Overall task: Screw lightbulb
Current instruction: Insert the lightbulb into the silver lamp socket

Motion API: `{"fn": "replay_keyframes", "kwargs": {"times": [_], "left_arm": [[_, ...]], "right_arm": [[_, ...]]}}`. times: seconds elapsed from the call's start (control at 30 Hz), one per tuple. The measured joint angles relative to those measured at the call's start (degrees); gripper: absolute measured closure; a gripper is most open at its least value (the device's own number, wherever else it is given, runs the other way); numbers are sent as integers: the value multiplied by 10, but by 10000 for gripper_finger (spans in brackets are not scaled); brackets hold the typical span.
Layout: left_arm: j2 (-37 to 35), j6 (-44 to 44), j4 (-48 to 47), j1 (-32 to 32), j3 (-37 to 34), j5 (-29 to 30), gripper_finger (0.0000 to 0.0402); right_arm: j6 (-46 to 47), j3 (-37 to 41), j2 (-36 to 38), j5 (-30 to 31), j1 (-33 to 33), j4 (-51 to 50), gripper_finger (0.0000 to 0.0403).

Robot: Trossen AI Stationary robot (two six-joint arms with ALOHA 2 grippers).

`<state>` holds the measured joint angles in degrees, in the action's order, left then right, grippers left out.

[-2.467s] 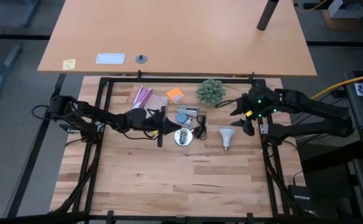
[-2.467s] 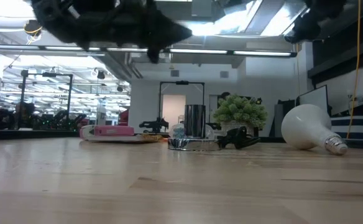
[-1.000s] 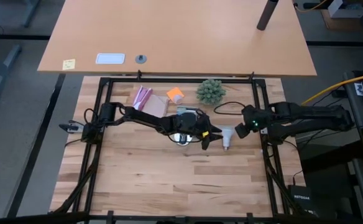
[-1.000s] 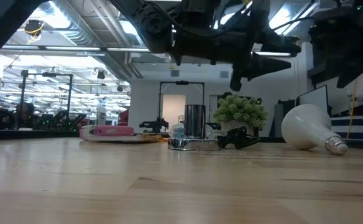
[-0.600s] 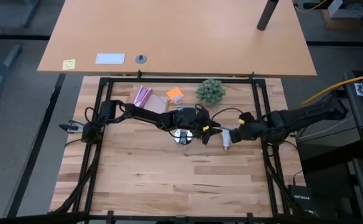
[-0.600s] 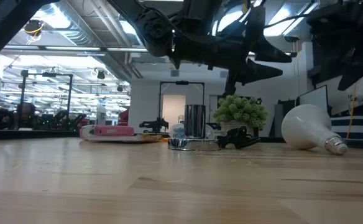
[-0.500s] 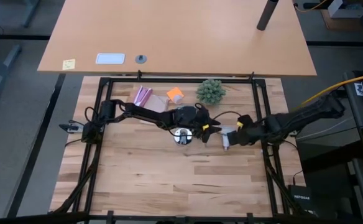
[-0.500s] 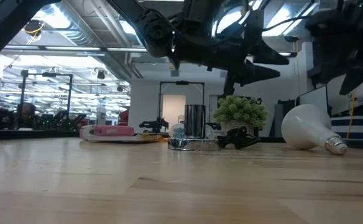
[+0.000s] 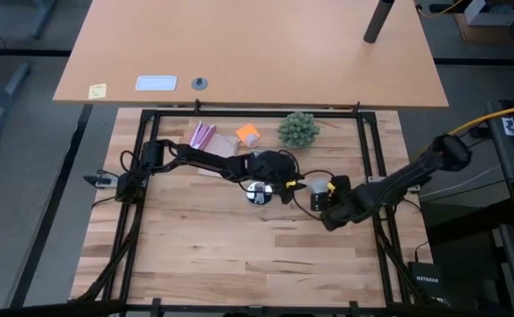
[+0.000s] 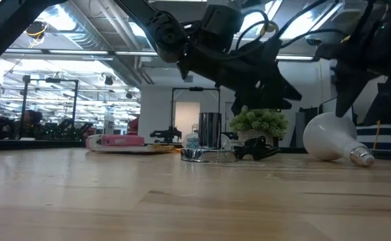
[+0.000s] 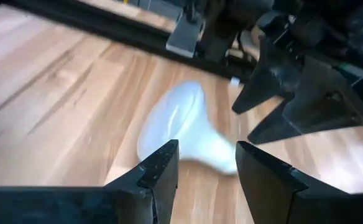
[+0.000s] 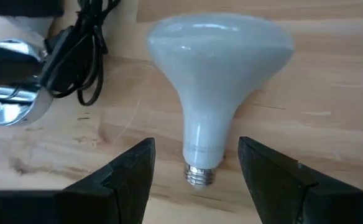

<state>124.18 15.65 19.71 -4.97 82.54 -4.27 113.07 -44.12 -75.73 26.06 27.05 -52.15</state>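
Observation:
The white lightbulb (image 12: pixel 214 68) lies on its side on the wooden table, resting on its dome's rim and neck, its metal screw cap (image 12: pixel 199 176) nearest my right wrist camera. In the high view the lightbulb (image 9: pixel 316 185) shows between both grippers. My right gripper (image 12: pixel 195 149) hangs open above the neck, one finger on either side, apart from it. My left gripper (image 11: pixel 206 149) is open above the table on the lightbulb's (image 11: pixel 181 124) left, pointing at it. The shiny socket base (image 9: pixel 258 194) with its black cord (image 12: pixel 82 56) sits under the left arm.
A green spiky plant (image 9: pixel 299 129), an orange object (image 9: pixel 248 134) and pink packets (image 9: pixel 201 136) stand along the far edge. Black frame rails (image 9: pixel 371 176) border the table. Bare wood (image 9: pixel 239 246) stretches toward the near edge.
My right gripper has swung toward the table's near edge and sunk, rolling and tipping downward until it hangs over the lightbulb's neck. My left gripper has sunk a little and tipped its fingers downward toward the lightbulb. The lightbulb has stayed where it was.

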Motion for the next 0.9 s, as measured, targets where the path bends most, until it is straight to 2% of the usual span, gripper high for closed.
{"fn": "replay_keyframes", "kwargs": {"times": [0.27, 0.37, 0.67, 0.9], "left_arm": [[0, -40, -73, 0, 0, 0, 251], [0, -53, -89, 0, 0, 0, 251], [0, -57, -90, 0, 0, 0, 251], [0, -60, -90, 1, 0, 0, 251]], "right_arm": [[51, 0, -67, 2, 0, 15, 169], [69, 0, -84, 20, 0, 15, 169], [129, 0, -140, 28, -1, 22, 169], [146, 0, -173, 63, -1, 26, 169]]}}
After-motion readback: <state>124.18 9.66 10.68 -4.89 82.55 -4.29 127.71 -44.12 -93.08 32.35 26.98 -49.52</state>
